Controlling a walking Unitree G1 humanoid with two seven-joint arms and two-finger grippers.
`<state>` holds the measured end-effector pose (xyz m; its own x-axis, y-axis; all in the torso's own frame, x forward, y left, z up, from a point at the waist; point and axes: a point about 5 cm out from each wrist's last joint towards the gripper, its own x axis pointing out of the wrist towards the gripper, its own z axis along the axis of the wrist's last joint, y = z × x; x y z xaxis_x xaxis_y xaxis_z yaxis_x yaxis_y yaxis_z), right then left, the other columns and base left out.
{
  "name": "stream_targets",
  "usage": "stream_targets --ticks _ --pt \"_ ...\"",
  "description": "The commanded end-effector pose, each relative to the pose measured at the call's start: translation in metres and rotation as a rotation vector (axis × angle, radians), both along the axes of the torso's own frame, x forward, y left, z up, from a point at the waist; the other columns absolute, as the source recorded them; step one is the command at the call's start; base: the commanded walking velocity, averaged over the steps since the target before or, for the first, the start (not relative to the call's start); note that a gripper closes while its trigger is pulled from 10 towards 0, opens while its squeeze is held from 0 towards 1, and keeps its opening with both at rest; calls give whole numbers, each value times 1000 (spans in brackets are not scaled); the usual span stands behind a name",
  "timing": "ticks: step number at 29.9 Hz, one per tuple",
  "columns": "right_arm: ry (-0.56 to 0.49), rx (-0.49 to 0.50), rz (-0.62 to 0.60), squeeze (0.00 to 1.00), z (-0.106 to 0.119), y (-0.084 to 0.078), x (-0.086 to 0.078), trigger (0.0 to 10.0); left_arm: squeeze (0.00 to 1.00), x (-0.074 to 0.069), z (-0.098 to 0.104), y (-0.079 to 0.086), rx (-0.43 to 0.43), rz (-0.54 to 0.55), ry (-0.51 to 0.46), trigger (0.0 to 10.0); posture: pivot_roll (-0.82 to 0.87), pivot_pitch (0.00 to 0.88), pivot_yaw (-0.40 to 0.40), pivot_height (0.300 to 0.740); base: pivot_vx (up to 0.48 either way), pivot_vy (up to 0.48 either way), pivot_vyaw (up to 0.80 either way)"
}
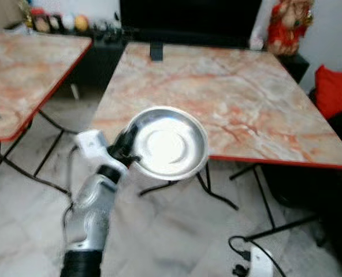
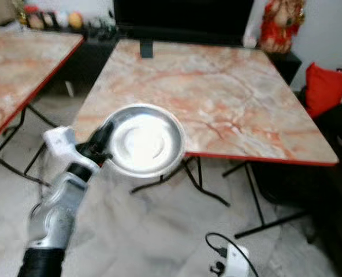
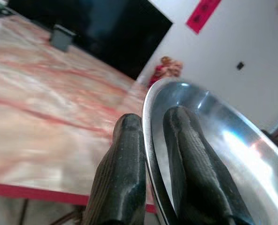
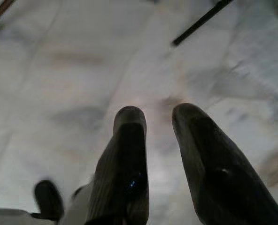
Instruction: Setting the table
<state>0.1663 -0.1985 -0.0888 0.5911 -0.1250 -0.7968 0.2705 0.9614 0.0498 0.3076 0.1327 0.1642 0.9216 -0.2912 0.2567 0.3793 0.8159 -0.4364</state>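
Note:
A shiny steel plate [image 1: 170,144] hangs in the air at the near left corner of the marble-topped table [image 1: 229,86], overlapping its red front edge. My left gripper [image 1: 126,148] is shut on the plate's left rim. In the left wrist view one finger [image 3: 125,168] lies outside the rim and the other inside the plate [image 3: 233,145]. My right gripper [image 4: 157,117] hangs low over the pale floor, fingers apart with nothing between them.
A second marble table [image 1: 21,69] stands to the left, with a floor gap between the two. A small dark block [image 1: 156,51] sits at the table's far edge before a black screen [image 1: 188,17]. A red cushion [image 1: 333,89] lies right. Folding legs [image 1: 217,196] cross underneath.

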Motion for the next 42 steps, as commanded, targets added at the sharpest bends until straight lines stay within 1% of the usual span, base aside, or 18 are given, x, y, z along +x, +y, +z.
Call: stream_targets --ticks 1,6,9,11,15,19,26,32,42 --pt "-2 18 -1 0 -1 7 1 10000 0 1 3 5 21 20 -20 10000 91 0 -75 727 0 -454 0" --pt "-5 21 -9 0 0 8 2 10000 0 1 3 6 36 24 -15 10000 95 0 -74 727 0 -451 0" --pt "-6 21 -13 0 0 8 3 10000 0 2 2 7 93 44 -18 10000 95 0 -76 727 0 -354 0" --pt "-7 21 -13 0 0 8 3 10000 0 3 0 9 108 65 -5 10000 95 0 -76 727 0 0 0" --pt "-9 24 -17 0 0 8 3 10000 0 4 1 11 101 77 -3 10000 95 0 -76 727 0 0 0" --pt "-10 23 -17 0 0 7 4 10000 0 5 2 10 113 66 -6 10000 93 0 -74 727 0 0 0" --pt "-11 22 -21 0 1 8 4 10000 0 7 3 7 166 49 -15 10000 92 0 -68 727 0 0 0" --pt "-11 26 -21 0 1 9 5 10000 0 9 4 9 169 61 -19 10000 93 0 -66 727 0 0 0" --pt "-9 27 -22 0 0 10 4 10000 0 9 4 5 169 46 -21 10000 92 0 -63 727 328 0 0"
